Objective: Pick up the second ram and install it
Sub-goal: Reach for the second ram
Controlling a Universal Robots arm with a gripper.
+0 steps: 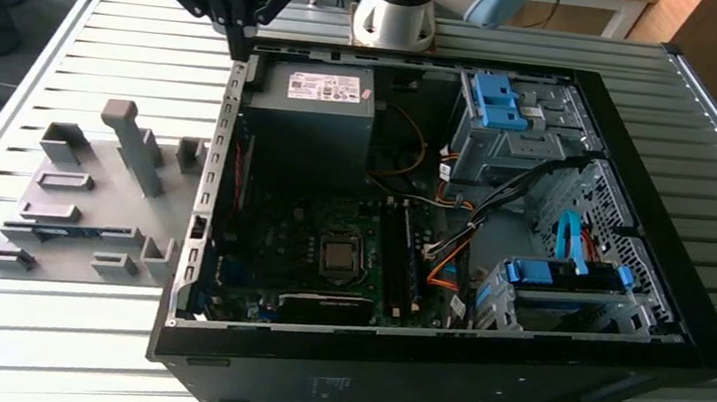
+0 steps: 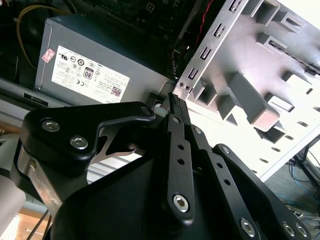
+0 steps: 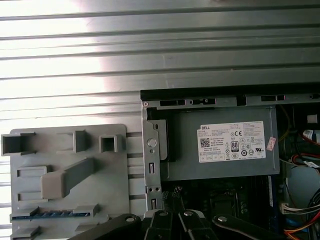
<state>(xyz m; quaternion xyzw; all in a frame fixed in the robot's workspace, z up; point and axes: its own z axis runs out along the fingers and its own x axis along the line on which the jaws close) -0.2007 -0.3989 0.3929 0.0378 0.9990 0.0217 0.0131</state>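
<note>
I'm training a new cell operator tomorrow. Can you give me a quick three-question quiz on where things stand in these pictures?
1. True or false: the claw holds the second ram.
2. The claw's tip hangs nearest to: A) the computer case corner by the power supply; B) the blue drive cage; C) the processor socket.
3. Fill in: the grey fixture stands to the exterior view's ____ of the computer case.
Key: 1 false, the second ram lies in the grey fixture; 2 A; 3 left.
</note>
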